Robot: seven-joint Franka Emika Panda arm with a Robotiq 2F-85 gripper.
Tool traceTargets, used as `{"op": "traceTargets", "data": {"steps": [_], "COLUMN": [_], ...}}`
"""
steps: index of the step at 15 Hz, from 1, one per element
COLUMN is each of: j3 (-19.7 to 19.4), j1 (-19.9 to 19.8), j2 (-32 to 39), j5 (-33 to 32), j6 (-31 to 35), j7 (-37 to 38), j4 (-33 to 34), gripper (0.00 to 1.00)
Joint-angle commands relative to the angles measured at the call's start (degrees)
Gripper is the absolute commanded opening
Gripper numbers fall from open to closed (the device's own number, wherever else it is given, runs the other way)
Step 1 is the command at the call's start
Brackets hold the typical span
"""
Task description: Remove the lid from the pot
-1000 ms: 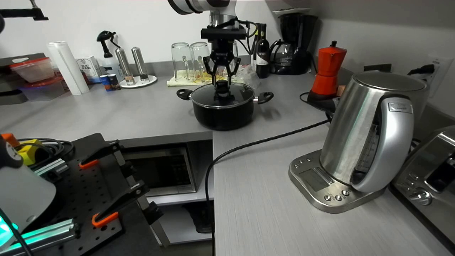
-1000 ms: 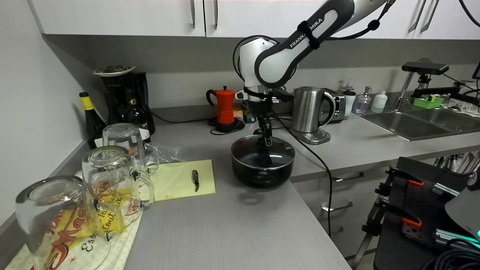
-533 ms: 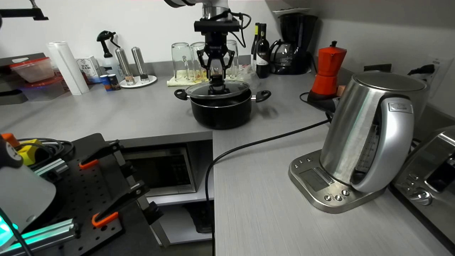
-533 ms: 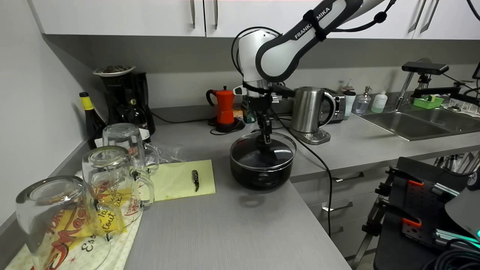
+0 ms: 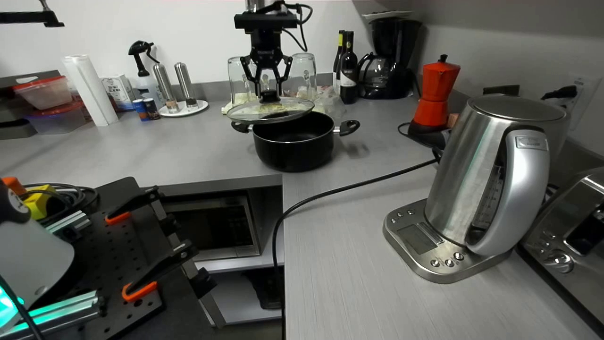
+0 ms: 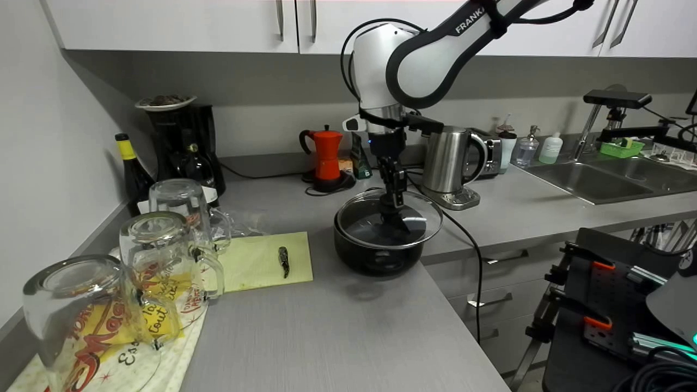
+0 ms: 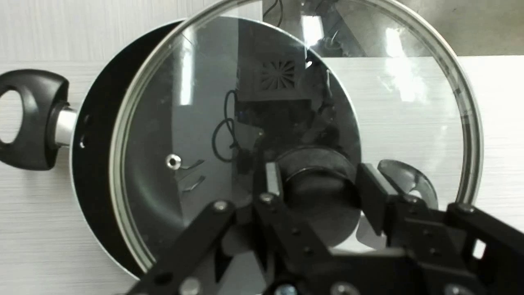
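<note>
The black two-fingered gripper holds the round glass lid, raised but partly over the low black pot beneath; carrying it clear probably remains.

Light looks overhead, flat and cool from where I stand: hard white strips glare off the lid. Wrist view: tabletop nearly washed out at right, inside of the pot almost black, hand dark, slightly soft. Both exterior views dimmer, greyish; faint blurry shadows by the pot. Wall shaded below bright cupboards. Pale streaks on the kettle, green glow on the robot base. Wide-angle stretch: nearest glass mug leans at an exterior view's edge.
</note>
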Motion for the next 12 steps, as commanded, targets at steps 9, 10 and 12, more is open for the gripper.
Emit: {"op": "traceTargets", "data": {"steps": [9,10,12], "j3": [5.9,6.4,7.7], "j1": [5.9,6.6,8.0], "j2": [-13.1,-14.0,-15.8], "j5": [-2.4,-2.5,-2.8], "j6": [2.7,2.9,3.6], "j7": [-2.4,-2.6,-3.4], "j4": [-17.7,-18.6,-21.2], "gripper": [0.23,0.23,0.23]}}
